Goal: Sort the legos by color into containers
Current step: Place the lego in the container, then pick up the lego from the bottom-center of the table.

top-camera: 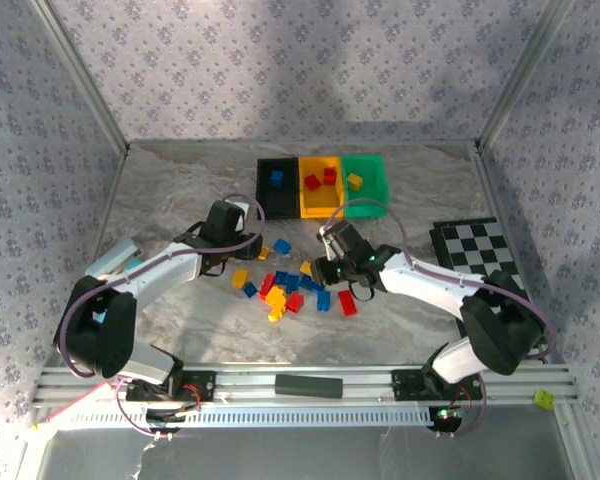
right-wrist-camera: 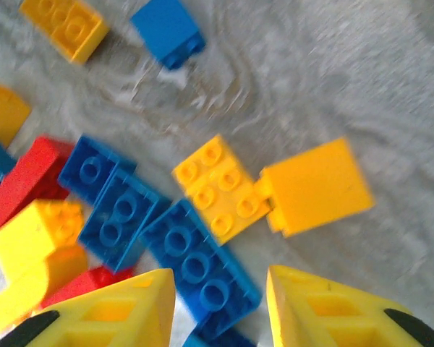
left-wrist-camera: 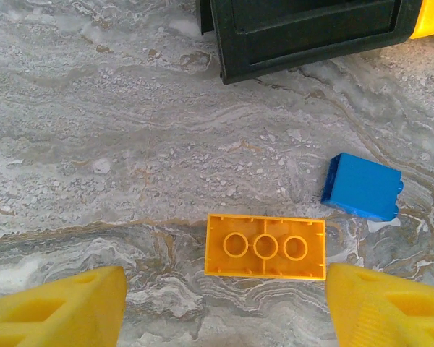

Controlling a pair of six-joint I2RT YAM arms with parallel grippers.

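Note:
The black bin (top-camera: 277,190), yellow-orange bin (top-camera: 320,195) and green bin (top-camera: 368,192) stand in a row at the back. They hold a blue brick (top-camera: 276,178), red bricks (top-camera: 320,179) and a yellow brick (top-camera: 355,181) in turn. Loose legos (top-camera: 285,288) lie mid-table. My left gripper (left-wrist-camera: 224,312) is open just short of an upside-down yellow brick (left-wrist-camera: 265,246), with a blue brick (left-wrist-camera: 362,186) beside it. My right gripper (right-wrist-camera: 220,312) is open over the pile, an upside-down blue brick (right-wrist-camera: 199,269) partly between its fingers (right-wrist-camera: 108,314). Two yellow bricks (right-wrist-camera: 217,188) lie ahead.
A checkered board (top-camera: 480,245) lies at the right and a flat black bar (top-camera: 308,386) on the front rail. The black bin's wall (left-wrist-camera: 311,32) is close ahead of the left gripper. Red (right-wrist-camera: 25,181) and yellow (right-wrist-camera: 36,231) bricks crowd the right gripper's left side.

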